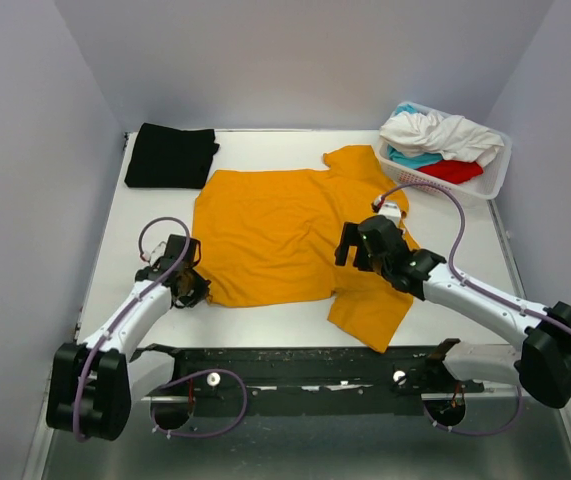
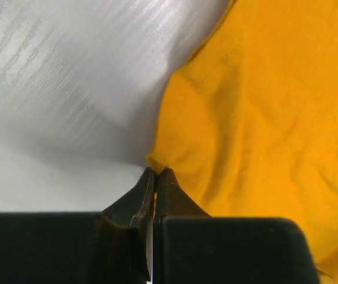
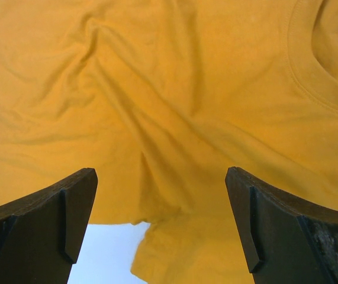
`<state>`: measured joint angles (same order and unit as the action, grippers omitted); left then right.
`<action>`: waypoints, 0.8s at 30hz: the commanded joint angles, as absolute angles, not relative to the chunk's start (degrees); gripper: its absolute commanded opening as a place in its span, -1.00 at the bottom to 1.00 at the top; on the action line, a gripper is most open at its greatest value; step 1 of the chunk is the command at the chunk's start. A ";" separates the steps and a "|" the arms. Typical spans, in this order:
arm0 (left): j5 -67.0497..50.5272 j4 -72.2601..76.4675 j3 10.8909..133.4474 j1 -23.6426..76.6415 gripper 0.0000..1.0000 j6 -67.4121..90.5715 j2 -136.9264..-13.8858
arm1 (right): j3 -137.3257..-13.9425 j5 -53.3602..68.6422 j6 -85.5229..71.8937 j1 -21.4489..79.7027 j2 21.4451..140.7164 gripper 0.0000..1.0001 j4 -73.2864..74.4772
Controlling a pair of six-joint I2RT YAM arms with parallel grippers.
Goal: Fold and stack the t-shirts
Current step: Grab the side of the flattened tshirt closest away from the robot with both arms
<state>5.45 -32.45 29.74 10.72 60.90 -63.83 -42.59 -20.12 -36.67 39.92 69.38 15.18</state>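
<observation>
A mustard-orange t-shirt [image 1: 275,232] lies spread flat on the white table [image 1: 265,325], one sleeve at the back right, the other at the near right. My left gripper [image 1: 197,290] is shut on the shirt's near-left corner [image 2: 157,161]; a bit of orange cloth shows between the pinched tips [image 2: 155,173]. My right gripper [image 1: 350,245] hovers open above the shirt's right side, near the armpit [image 3: 148,219], with its fingers [image 3: 74,207] wide apart and nothing between them. A folded black t-shirt [image 1: 171,155] rests at the back left.
A white lattice basket [image 1: 493,180] at the back right holds white [image 1: 440,135], teal [image 1: 410,157] and red [image 1: 453,171] shirts. Grey walls close in the table on three sides. A dark rail [image 1: 295,370] runs along the near edge between the arm bases.
</observation>
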 commanded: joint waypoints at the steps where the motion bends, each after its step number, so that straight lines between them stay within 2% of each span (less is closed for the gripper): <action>1: 9.21 -34.50 27.15 10.58 -1.00 59.29 -53.97 | -43.96 -19.94 -37.40 39.99 66.66 1.00 24.90; 8: 13.52 -41.60 24.95 10.59 -1.00 61.53 -40.40 | -41.62 -7.01 -39.70 40.03 65.48 1.00 42.50; 13: 14.25 -41.49 23.57 10.55 -1.00 61.39 -35.79 | -35.73 2.92 -42.48 40.40 60.79 0.92 43.53; 20: 16.95 -41.59 26.14 10.55 -1.00 60.30 -38.42 | -35.39 3.56 -43.14 42.46 59.26 0.61 46.38; 24: 19.24 -39.42 26.15 10.48 -1.00 60.00 -38.91 | -35.55 2.04 -44.25 46.31 64.33 0.59 45.56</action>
<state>14.33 -40.14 24.82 10.72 60.82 -38.74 -35.51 1.30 -42.59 42.94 60.49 43.70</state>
